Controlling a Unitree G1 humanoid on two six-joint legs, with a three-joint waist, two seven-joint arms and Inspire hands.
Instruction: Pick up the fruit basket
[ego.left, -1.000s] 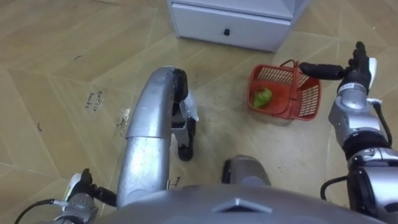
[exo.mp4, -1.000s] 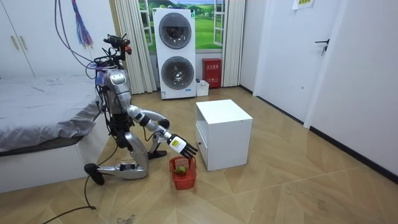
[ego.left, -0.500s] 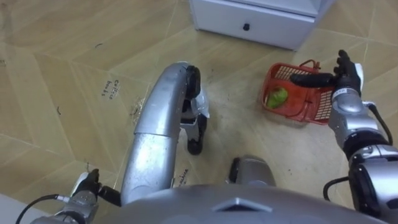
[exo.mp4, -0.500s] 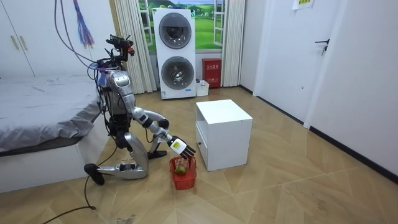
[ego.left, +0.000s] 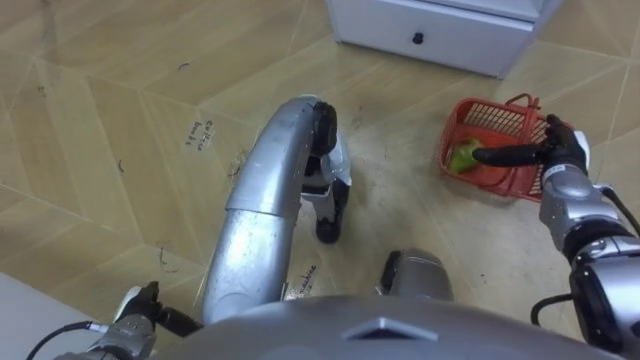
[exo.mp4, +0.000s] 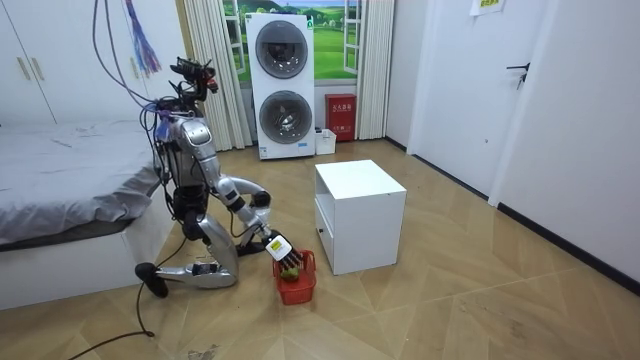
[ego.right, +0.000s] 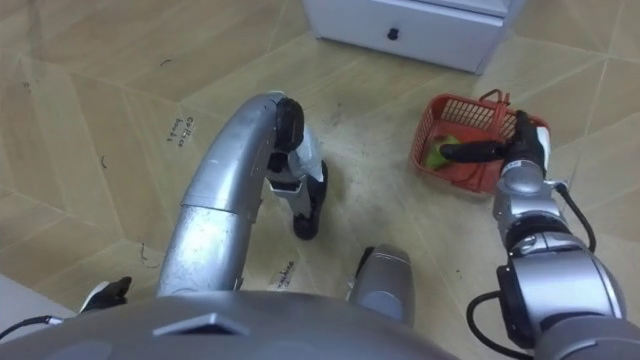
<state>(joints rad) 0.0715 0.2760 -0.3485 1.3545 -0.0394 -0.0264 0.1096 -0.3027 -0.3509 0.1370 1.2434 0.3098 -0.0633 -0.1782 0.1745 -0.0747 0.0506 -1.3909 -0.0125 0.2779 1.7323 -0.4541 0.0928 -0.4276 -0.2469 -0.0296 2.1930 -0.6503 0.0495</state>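
The red plastic fruit basket (ego.left: 492, 130) stands on the wooden floor in front of a white cabinet, with a green fruit (ego.left: 462, 157) inside. Its handle (ego.left: 521, 101) lies folded down at the far rim. My right hand (ego.left: 553, 152) is open at the basket's right rim, its straight thumb reaching left over the basket and the fingers pointing up. In the room view I kneel beside the bed, and the right hand (exo.mp4: 277, 246) hangs just over the basket (exo.mp4: 297, 284). My left hand (ego.left: 134, 312) shows at the lower left edge, low by my side.
The white cabinet (ego.left: 440, 32) with a drawer and a dark knob stands just behind the basket. My raised silver knee (ego.left: 275, 210) fills the middle. A bed (exo.mp4: 60, 190) is behind me, and stacked washing machines (exo.mp4: 290, 85) stand at the back wall.
My right hand has come down from above the basket to its right rim, its thumb now over the inside. The eye view has shifted, so the basket sits further right.
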